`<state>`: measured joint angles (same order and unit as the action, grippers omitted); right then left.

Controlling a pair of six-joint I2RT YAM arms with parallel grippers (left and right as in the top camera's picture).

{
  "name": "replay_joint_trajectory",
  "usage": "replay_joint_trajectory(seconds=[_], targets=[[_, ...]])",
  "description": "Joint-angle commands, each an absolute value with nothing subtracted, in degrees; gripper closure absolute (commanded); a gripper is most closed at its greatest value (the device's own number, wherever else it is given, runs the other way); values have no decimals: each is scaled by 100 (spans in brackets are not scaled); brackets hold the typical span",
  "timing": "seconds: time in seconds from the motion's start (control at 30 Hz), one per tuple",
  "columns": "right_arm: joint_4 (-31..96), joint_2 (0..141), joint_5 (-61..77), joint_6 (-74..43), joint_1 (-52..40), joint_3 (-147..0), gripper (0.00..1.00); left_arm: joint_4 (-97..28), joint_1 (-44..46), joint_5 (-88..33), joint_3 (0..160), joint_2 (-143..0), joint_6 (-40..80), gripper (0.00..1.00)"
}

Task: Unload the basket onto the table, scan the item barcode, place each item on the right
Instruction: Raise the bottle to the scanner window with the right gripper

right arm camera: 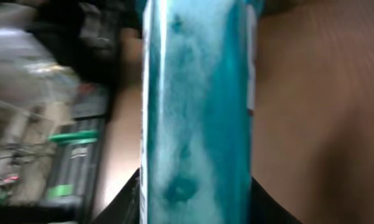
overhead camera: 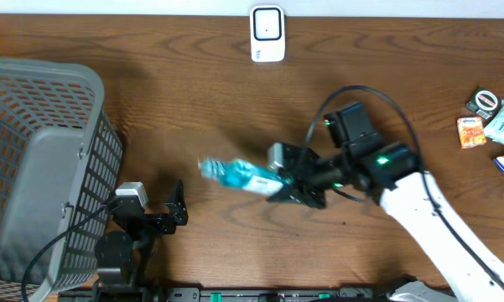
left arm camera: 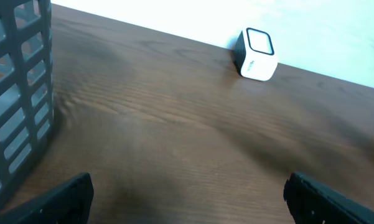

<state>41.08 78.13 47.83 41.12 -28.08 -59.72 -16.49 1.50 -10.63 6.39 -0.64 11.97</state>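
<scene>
The right gripper (overhead camera: 289, 186) is pinched on one end of a teal bottle (overhead camera: 239, 176), a finger on either side of it. The bottle lies roughly level over the middle of the table (overhead camera: 193, 101), with its free end pointing toward the basket side. It shows blurred from overhead, and whether it touches the wood cannot be told. In the right wrist view the bottle (right arm camera: 196, 112) fills the centre of the picture, teal mottled with white, with dark fingers (right arm camera: 127, 199) flanking it at the bottom.

The white barcode scanner (overhead camera: 267, 33) stands at the far edge of the table, about midway along it and well apart from the bottle. The left wrist camera sees the same scanner (left arm camera: 257, 55) on the wood by the far edge.

The left gripper (overhead camera: 178, 210) sits near the front edge, just beside the grey plastic basket (overhead camera: 42, 109) that takes up the left end. Its claw is spread wide and holds nothing, and bare wood shows between its fingers (left arm camera: 56, 199).

Several small snack packets (overhead camera: 470, 132) lie by the right edge.
</scene>
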Motion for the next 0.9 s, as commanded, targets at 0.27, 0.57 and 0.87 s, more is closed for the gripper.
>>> replay_joint_trajectory(seconds=[0.27, 0.57, 0.87], targets=[[930, 8726, 735, 3138, -3179, -5795, 99, -1780, 119, -1135, 552, -60, 1164, 2], [-2060, 9815, -996, 4501, -2995, -5798, 99, -1780, 119, -1135, 552, -60, 1164, 2], [-4257, 11496, -1468, 5135, -2580, -6724, 99, -1780, 119, -1135, 552, -60, 1164, 2]])
